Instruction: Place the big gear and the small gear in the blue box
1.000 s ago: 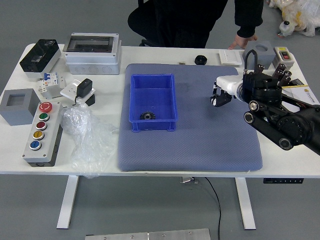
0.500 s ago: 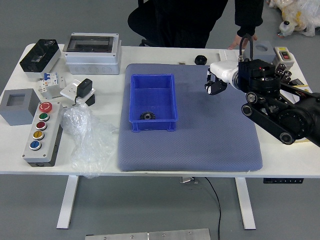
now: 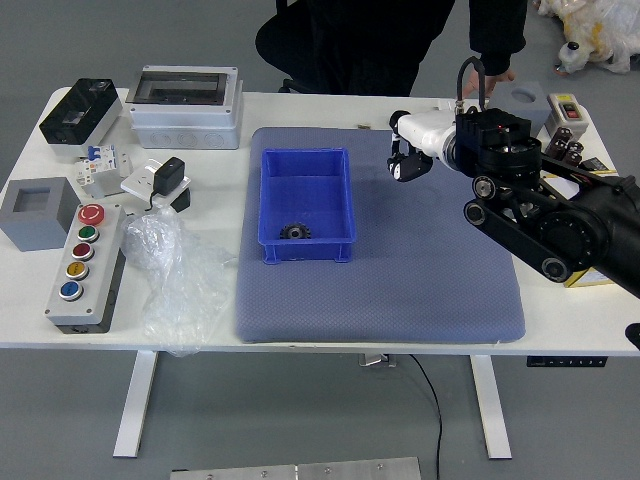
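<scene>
While one black gear point(image 3: 296, 231) lies flat inside the blue box point(image 3: 263, 200), toward the box's near end, my right hand point(image 3: 411, 150) is over the far part of the blue-grey mat point(image 3: 380, 300), beyond the box's right side and apart from it. I cannot tell whether my grip is wide, narrow or closed on anything: the dark parts there run together, and a second gear cannot be told from them. My black arm point(image 3: 540, 225) reaches in from the right, with a cable point(image 3: 470, 68) looping above it.

At the table's far side a person in dark clothes point(image 3: 365, 45) stands, one hand point(image 3: 488, 82) at the edge, behind my arm. To the right of that hand are a grey block point(image 3: 520, 103) and a small white device point(image 3: 567, 115). Left of the mat, a crumpled clear plastic bag point(image 3: 180, 280) lies beside a button panel point(image 3: 88, 270), with a white case point(image 3: 185, 120) farther back.
</scene>
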Motion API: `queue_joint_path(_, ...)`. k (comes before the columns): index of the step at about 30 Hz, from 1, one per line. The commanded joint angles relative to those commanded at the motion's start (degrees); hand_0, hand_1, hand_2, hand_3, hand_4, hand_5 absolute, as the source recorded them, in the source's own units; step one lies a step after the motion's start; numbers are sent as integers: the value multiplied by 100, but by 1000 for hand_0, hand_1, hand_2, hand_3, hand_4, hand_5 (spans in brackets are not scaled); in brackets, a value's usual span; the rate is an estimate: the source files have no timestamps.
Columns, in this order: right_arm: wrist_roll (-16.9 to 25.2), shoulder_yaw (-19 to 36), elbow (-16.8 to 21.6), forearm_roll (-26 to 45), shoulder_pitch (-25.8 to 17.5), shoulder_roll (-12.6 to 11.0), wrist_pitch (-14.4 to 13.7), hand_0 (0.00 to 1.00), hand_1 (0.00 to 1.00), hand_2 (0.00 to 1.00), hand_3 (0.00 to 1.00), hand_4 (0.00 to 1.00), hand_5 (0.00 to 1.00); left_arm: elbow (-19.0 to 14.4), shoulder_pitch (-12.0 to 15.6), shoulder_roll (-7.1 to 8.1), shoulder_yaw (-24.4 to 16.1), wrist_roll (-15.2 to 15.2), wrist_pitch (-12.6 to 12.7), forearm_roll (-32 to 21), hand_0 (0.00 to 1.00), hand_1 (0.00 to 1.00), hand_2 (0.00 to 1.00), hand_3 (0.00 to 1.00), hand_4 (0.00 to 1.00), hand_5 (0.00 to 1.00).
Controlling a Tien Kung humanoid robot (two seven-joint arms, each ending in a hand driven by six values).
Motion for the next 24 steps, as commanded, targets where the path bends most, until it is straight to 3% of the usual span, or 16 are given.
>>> queue_joint_path(24,133,-38,-627,325,244,569,-146,400,373,476,626,466,209,6,-80,-57,163,3,1,-61,864,835,833,784,602,371)
